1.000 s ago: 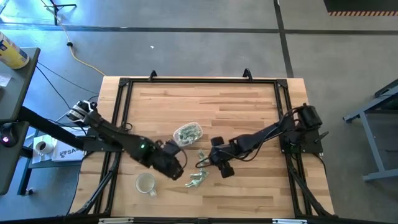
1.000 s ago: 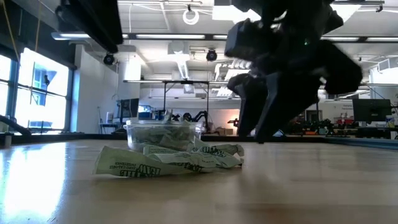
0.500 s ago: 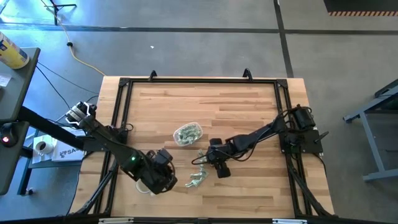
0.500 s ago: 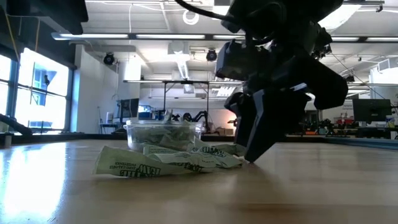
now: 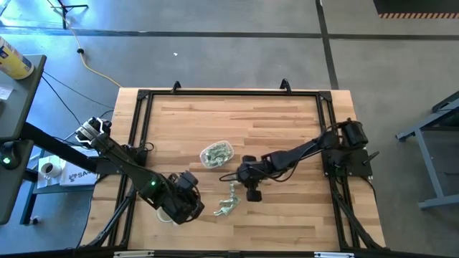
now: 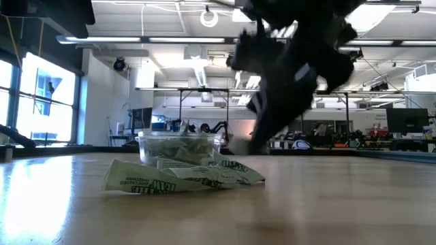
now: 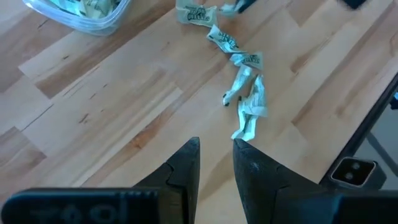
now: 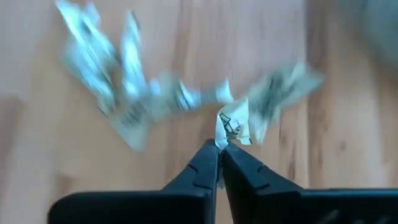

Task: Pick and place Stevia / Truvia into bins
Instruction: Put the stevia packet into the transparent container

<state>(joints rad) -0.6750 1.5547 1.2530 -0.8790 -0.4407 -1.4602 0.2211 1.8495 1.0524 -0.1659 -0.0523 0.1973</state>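
Several green-and-white Stevia sachets (image 5: 228,203) lie crumpled in a loose row on the wooden table, also seen in the left wrist view (image 7: 247,99) and the low view (image 6: 182,177). The clear tub (image 5: 216,153), partly filled with sachets, stands just beyond them (image 6: 180,145). My right gripper (image 8: 219,148) is just right of the tub and past the row's far end, shut on one sachet (image 8: 231,124). My left gripper (image 7: 216,155) hangs open and empty left of the row, over the round cup. My right gripper pinches a crumpled edge of one sachet (image 8: 224,132) between its two fingertips (image 8: 208,155). The rest of the sachet sticks out past the tips. In the low view the gripper is raised above the table and tilted.
A round white cup (image 5: 167,213) stands at the near left, mostly under my left arm. A black frame (image 5: 215,93) runs around the table top. Bare wood lies beyond the tub and to the right of the sachets.
My right gripper came down with its fingertips on the table at the far end of the sachet row, shut on one sachet, then rose and swung toward the tub. My left gripper drew back from beside the tub toward the near left, over the cup.
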